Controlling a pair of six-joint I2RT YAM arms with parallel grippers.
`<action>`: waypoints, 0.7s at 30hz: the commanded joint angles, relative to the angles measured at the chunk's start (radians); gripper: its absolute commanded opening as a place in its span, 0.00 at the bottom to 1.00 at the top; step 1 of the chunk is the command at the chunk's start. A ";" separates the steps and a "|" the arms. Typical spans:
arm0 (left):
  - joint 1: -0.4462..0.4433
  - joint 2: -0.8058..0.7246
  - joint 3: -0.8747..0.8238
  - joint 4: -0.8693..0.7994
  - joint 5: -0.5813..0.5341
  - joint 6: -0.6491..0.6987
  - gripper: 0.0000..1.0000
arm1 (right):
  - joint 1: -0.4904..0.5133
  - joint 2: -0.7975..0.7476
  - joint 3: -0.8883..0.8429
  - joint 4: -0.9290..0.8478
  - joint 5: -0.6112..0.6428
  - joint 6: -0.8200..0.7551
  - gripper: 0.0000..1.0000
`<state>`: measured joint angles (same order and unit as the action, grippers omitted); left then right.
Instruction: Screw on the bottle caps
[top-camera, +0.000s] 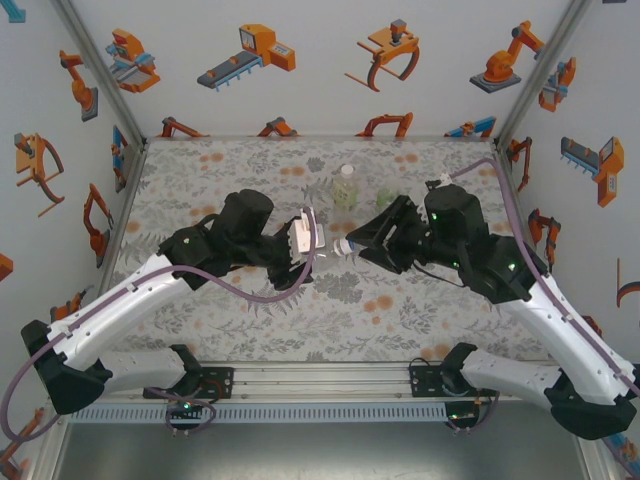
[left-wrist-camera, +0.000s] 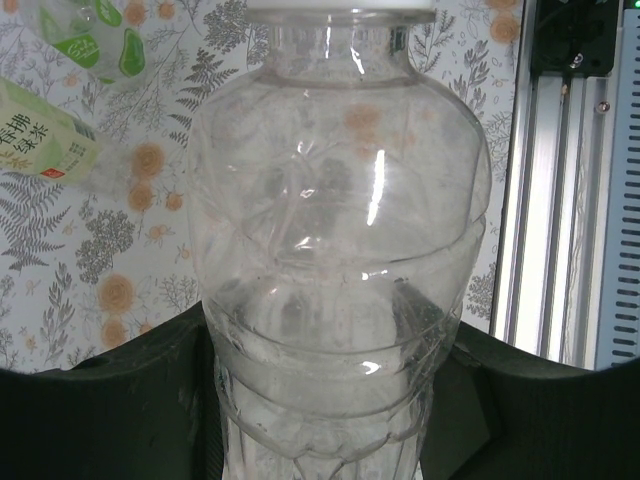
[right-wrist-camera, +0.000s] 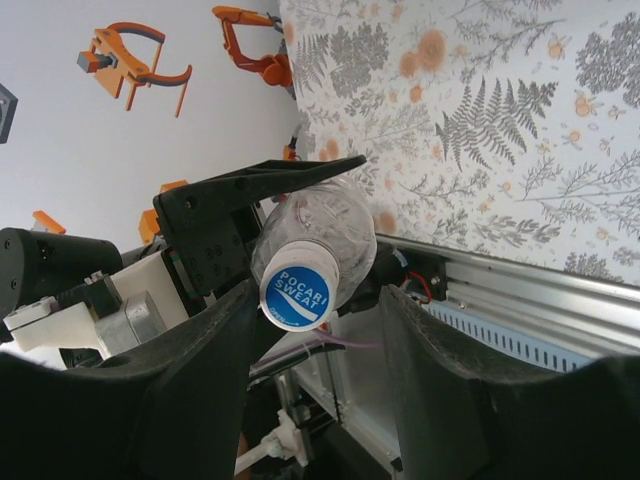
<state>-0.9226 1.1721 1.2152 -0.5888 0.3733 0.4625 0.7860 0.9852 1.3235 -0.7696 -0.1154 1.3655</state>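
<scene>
Left hand (left-wrist-camera: 325, 400) clenches the clear bottle (left-wrist-camera: 335, 200); right hand (right-wrist-camera: 315, 310) is just short of its cap (right-wrist-camera: 300, 290); tilted turning may cross-thread it.

Open mat (top-camera: 330, 310) in front and left; two bottles (top-camera: 345, 186) at far middle.

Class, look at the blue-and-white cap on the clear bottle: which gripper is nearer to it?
Right. The right gripper has its fingertips just short of the cap; the left gripper clamps the clear bottle by its body, farther back from the cap.
</scene>
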 joint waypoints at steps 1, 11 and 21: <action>-0.005 0.002 -0.010 0.029 0.012 0.016 0.00 | -0.013 -0.015 -0.025 0.043 -0.049 0.045 0.49; -0.005 0.004 -0.013 0.035 0.017 0.015 0.00 | -0.030 0.010 -0.033 0.092 -0.102 0.045 0.39; -0.006 0.005 -0.014 0.035 0.016 0.016 0.00 | -0.045 0.033 -0.027 0.095 -0.150 0.030 0.27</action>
<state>-0.9222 1.1759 1.2079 -0.5758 0.3656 0.4652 0.7464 1.0077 1.2964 -0.7010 -0.2222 1.4021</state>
